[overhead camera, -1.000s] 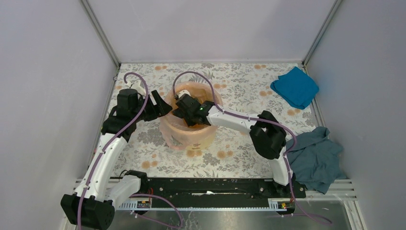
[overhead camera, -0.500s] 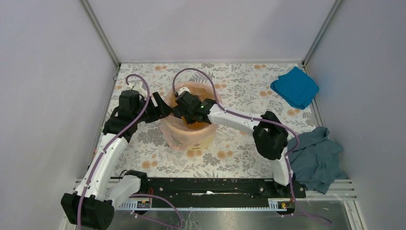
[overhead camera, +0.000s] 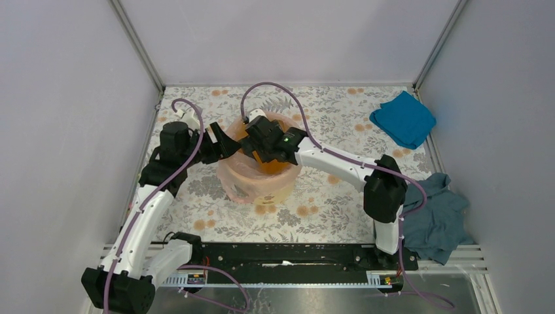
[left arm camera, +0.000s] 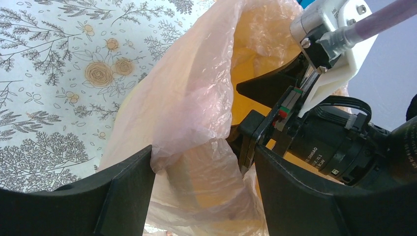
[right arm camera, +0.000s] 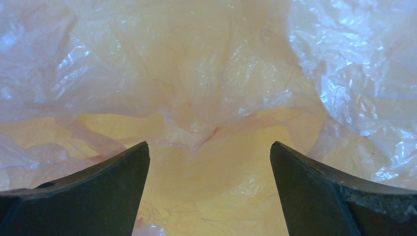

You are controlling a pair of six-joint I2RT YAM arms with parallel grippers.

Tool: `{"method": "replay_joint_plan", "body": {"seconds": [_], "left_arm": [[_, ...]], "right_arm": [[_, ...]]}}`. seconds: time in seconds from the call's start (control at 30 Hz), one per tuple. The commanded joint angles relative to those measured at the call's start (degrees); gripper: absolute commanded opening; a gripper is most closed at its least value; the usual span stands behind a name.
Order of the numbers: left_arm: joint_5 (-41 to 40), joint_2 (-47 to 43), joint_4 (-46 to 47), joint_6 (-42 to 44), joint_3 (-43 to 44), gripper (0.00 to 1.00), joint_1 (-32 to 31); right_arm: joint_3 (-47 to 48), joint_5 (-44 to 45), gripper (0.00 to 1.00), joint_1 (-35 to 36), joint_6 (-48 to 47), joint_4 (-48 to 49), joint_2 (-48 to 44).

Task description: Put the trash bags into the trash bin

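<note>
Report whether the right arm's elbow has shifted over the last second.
Yes. The right arm's elbow has swung rightward toward the dark teal cloth and now meets the cloth's left edge in the top view.

white arm links [overhead camera: 141, 219] with black joint housings [overhead camera: 175, 137], purple cables [left arm camera: 388, 14] along both; black wedge jaws, white screwed wrist bracket [left arm camera: 339, 56]

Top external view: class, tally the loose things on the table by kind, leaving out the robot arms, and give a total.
cloths: 2, the blue cloth and the teal cloth
trash bag: 1
trash bin: 1
total: 4
</note>
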Motion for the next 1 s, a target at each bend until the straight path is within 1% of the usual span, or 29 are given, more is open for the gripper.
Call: {"method": "replay_joint_plan", "body": {"seconds": [0.0,0.13,0.17,0.23,0.27,0.33,0.43,0.5,0.6,0.67,0.7,0.8,0.9,0.97], "left_arm": [[-4.75,0.06,-2.30,1.81,0.53,0.74,0.52],[-8.14,-1.95,-4.41,2.55,1.11,0.70,0.52],[-9.06,-2.86,-5.13,2.67,1.20,0.70,0.52],[-9.55,-5.08,-5.37,2.93,1.07,0.84,0.52],[-9.49,-6.17,-5.39,2.94,1.09,0.90,0.52],[-9.74,-7.83,-5.35,2.73,1.17,0.93,0.52],[-10.60,-8.98,-6.10,2.52,1.58,0.92,0.53],[-10.80,-8.99,-6.72,2.74,1.74,0.92,0.53],[-9.93,-9.59,-6.57,2.76,2.43,0.96,0.55],[-8.98,-10.29,-6.04,2.78,3.68,0.98,0.57],[-8.46,-10.82,-5.67,2.84,4.47,0.99,0.53],[-7.91,-11.96,-4.97,3.20,7.62,0.99,0.55],[-8.31,-12.76,-4.93,3.76,10.82,0.99,0.53],[-8.37,-13.31,-4.87,3.99,12.78,0.99,0.52]], "right_arm": [[3.25,-1.74,0.95,0.01,-1.05,4.22,-6.73],[2.10,0.21,0.82,-0.11,-2.14,4.10,-5.42],[1.34,0.37,0.79,-0.24,-2.24,4.82,-5.41],[0.39,0.41,0.78,-0.30,-2.21,5.70,-5.14],[0.22,0.10,0.78,-0.29,-2.12,5.90,-4.71],[0.51,-0.57,0.78,-0.33,-1.51,5.55,-3.78],[2.30,-0.65,0.78,-0.29,-0.53,3.55,-3.37],[3.09,-0.54,0.79,-0.36,0.02,2.85,-4.87],[3.89,-1.34,0.83,-0.29,0.43,2.30,-8.39],[4.33,-2.30,0.88,-0.30,0.84,1.93,-10.98],[4.53,-2.95,0.92,-0.35,1.04,1.72,-12.41],[4.26,-4.90,0.99,-0.30,1.28,1.65,-17.43],[2.48,-4.76,1.00,-0.34,0.44,2.39,-23.68],[0.33,-1.40,1.00,-0.44,-1.21,2.62,-28.34]]}}
